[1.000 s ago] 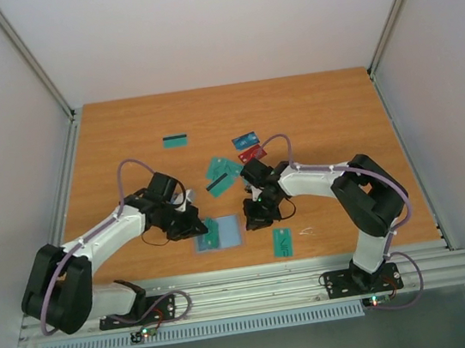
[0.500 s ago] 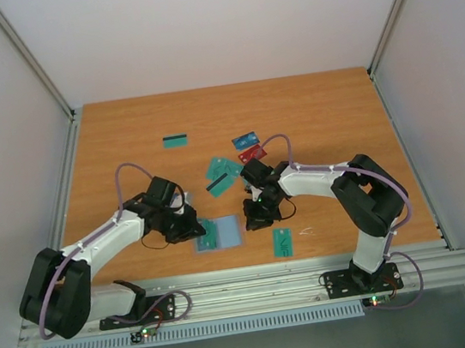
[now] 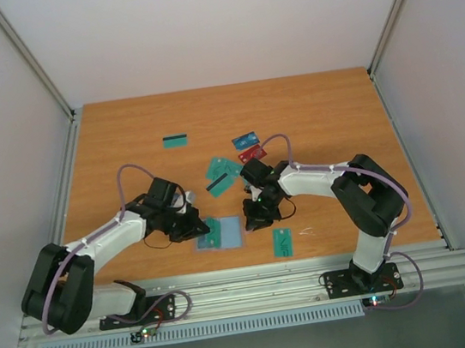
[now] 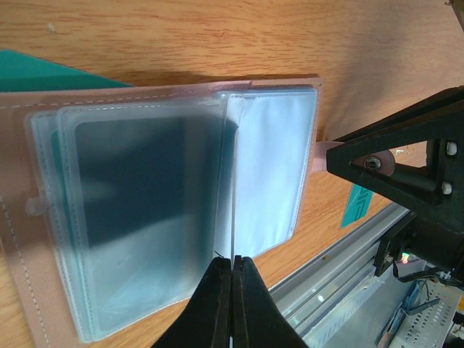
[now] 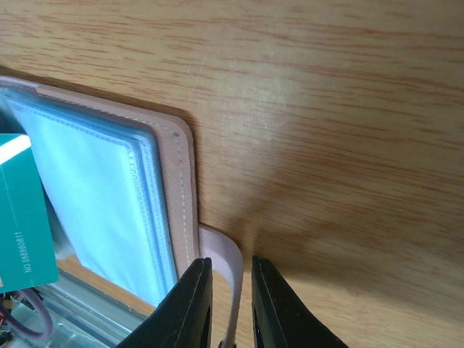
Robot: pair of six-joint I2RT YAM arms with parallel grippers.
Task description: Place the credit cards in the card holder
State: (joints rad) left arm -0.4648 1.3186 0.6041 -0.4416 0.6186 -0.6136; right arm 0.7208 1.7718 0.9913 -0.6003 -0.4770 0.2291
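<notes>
Your left gripper pinches a teal card over the card holder to put it into a pocket; your right gripper clamps the strap, likely anchoring the holder.

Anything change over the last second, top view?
Barely. Left gripper nudged slightly right toward the card holder, shut on a teal card. Right gripper on the holder's tab, the holder itself and the loose cards stayed put.
</notes>
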